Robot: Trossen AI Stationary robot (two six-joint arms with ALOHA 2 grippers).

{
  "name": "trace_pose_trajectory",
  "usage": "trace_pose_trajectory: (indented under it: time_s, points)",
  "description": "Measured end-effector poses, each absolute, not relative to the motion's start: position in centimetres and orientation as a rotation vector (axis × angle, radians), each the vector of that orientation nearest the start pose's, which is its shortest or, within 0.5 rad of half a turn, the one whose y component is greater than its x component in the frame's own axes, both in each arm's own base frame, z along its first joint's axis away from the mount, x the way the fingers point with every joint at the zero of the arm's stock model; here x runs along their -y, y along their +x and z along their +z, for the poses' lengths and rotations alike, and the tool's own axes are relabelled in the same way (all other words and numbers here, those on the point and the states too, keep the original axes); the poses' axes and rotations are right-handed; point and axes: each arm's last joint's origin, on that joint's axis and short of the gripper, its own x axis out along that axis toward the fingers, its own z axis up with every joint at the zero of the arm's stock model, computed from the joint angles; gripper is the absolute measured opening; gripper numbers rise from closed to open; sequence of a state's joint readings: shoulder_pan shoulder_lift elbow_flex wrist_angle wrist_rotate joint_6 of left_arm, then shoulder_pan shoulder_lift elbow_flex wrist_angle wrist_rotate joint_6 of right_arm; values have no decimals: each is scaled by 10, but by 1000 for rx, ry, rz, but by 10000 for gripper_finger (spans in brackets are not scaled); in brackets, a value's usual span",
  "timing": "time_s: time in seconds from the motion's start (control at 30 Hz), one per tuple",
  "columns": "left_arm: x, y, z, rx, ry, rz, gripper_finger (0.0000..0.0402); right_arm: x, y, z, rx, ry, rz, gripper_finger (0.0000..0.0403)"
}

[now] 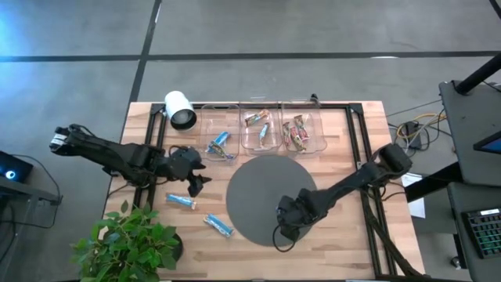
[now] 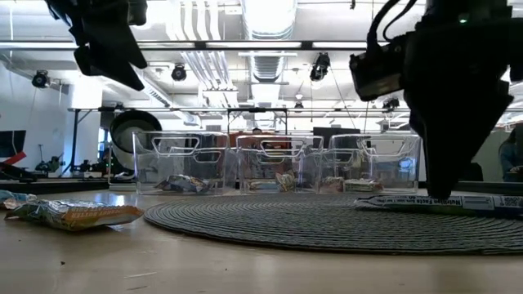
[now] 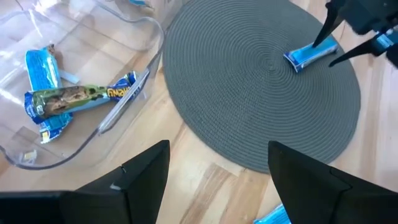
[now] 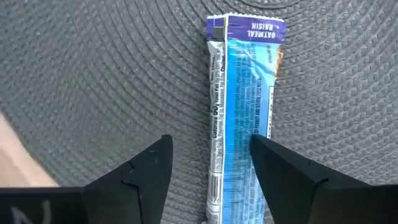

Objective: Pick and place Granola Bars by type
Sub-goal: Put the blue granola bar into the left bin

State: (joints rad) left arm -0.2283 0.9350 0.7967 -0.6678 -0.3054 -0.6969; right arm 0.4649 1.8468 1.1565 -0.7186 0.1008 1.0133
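I have the right gripper (image 4: 208, 171) low over the round grey mat (image 1: 258, 168), its fingers apart and straddling a blue bar (image 4: 244, 118) that lies flat near the mat's edge, so I judge I'm at the pick step for this bar and nothing is clamped yet. The 3 clear bins (image 1: 262, 129) sit along the far side of the table, each already holding bars; the one nearest my left arm has blue wrappers (image 3: 43, 74) in it, so that's where I'd take this one. Next I need to drop a touch, centre the bar between the fingers, then squeeze. My left gripper (image 1: 196, 182) hangs open near that bin, with 2 more blue bars (image 1: 182, 201) on the wood beside it
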Motion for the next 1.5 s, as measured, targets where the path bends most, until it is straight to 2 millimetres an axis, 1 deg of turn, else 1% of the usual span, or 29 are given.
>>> trace_pose_trajectory:
  time_s: [0.23, 0.33, 0.47, 0.67, 0.77, 0.87, 1.07, 1.1, 1.17, 1.23, 1.3, 1.37, 1.43, 1.5]
  points:
    - [33, 178, 272, -716, -463, 342, 252, -142, 304, 149, -1346, 460, -422, 208]
    - [33, 179, 271, -719, -464, 341, 252, -139, 305, 149, -1352, 468, -427, 195]
    - [33, 179, 271, -719, -464, 337, 252, -132, 306, 147, -1361, 487, -445, 151]
    - [33, 179, 271, -721, -467, 329, 252, -126, 307, 152, -1371, 500, -444, 56]
    - [33, 179, 271, -723, -468, 327, 252, -122, 307, 160, -1352, 507, -432, 19]
    - [33, 179, 271, -722, -469, 326, 252, -116, 307, 182, -1294, 549, -413, 10]
    - [33, 179, 272, -716, -470, 322, 252, -95, 300, 225, -1151, 663, -404, 8]
    - [33, 179, 272, -716, -470, 322, 252, -92, 298, 231, -1132, 672, -399, 9]
    - [33, 179, 272, -716, -465, 321, 252, -89, 298, 235, -1117, 663, -375, 11]
    - [33, 179, 272, -717, -459, 318, 252, -90, 298, 232, -1163, 621, -315, 22]
    - [33, 179, 272, -717, -458, 318, 252, -93, 301, 224, -1215, 586, -274, 45]
    - [33, 179, 272, -717, -459, 317, 252, -97, 302, 215, -1265, 559, -258, 76]
    - [34, 179, 272, -716, -463, 314, 252, -101, 304, 207, -1285, 538, -257, 110]
    - [34, 180, 272, -716, -463, 313, 252, -106, 304, 201, -1294, 480, -248, 144]
